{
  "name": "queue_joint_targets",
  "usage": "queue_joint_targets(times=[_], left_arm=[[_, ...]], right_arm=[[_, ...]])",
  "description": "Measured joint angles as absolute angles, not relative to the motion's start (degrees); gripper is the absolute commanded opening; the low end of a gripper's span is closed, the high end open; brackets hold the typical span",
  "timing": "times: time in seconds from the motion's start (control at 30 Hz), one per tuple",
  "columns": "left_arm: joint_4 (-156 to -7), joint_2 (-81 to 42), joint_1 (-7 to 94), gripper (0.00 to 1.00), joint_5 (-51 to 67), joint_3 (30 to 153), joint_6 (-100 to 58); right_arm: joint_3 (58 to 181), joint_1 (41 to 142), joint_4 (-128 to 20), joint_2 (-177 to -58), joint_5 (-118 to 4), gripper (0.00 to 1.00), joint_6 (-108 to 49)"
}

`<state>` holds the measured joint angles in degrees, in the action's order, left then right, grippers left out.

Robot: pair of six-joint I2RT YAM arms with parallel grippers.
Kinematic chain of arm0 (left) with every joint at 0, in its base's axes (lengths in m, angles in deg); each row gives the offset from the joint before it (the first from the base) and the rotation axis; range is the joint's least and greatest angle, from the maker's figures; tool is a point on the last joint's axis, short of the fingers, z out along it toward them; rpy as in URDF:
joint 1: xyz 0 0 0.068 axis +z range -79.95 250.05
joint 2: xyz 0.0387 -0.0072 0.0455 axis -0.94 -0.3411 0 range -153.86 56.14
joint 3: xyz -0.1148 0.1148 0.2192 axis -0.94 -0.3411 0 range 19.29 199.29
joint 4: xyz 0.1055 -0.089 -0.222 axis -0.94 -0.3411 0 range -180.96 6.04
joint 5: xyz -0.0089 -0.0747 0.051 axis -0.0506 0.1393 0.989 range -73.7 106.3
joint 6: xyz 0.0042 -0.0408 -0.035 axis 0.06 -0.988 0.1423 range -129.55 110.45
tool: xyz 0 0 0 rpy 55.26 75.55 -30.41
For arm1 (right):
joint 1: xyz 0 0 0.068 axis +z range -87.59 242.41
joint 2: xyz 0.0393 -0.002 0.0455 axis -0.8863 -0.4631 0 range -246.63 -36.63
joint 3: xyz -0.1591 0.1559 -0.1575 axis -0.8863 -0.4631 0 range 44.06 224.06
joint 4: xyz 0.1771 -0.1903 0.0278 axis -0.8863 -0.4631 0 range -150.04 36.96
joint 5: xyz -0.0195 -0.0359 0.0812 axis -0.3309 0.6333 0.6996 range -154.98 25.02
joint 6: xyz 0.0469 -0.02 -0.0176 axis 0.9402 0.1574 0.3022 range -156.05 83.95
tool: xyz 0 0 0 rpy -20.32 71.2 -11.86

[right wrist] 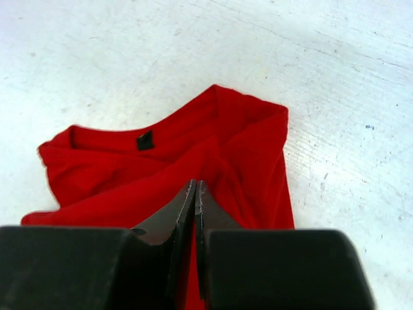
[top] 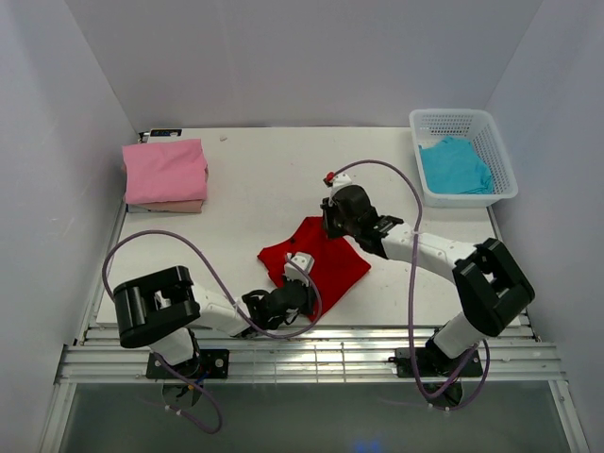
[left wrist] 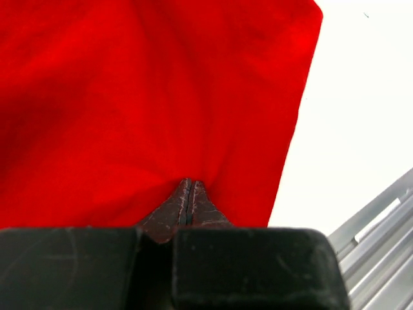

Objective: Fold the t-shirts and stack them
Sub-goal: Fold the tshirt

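On the far left of the desk (top: 264, 160), a folded pink t-shirt (top: 165, 170) sits on a beige t-shirt (top: 175, 206), the start of the stack. Right of it and nearer, the left gripper (left wrist: 187, 194) is pinched together on the near edge of the red t-shirt (top: 326, 264), the cloth puckering at its tips. The shirt lies crumpled mid-desk, its collar tag visible in the right wrist view. The right gripper (right wrist: 195, 194) is shut and empty above its far side; the left one's hold looks meant for spreading or folding the cloth. At far right, a turquoise t-shirt (top: 455, 165) waits in the white basket (top: 453, 115), apparently next in line.
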<state>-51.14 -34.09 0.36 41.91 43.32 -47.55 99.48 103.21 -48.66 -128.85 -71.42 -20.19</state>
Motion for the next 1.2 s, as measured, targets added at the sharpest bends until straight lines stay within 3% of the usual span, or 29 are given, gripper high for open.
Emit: queue_joint_targets(times=[0.17,0.47,1.2], left_arm=[[-52.25,-31.34,-0.36,0.00,41.82,41.16,-47.74],[-57.61,-26.47,-0.69,0.00,42.96,39.32,-49.23],[-89.41,-20.78,-1.32,0.00,57.82,46.08,-68.38]], right_arm=[[93.88,104.54,-48.55,-121.99,-71.22,0.08,-19.97],[86.38,104.98,-50.52,-123.91,-72.10,0.08,-16.82],[82.43,115.01,-60.46,-117.92,-82.98,0.08,-3.34]])
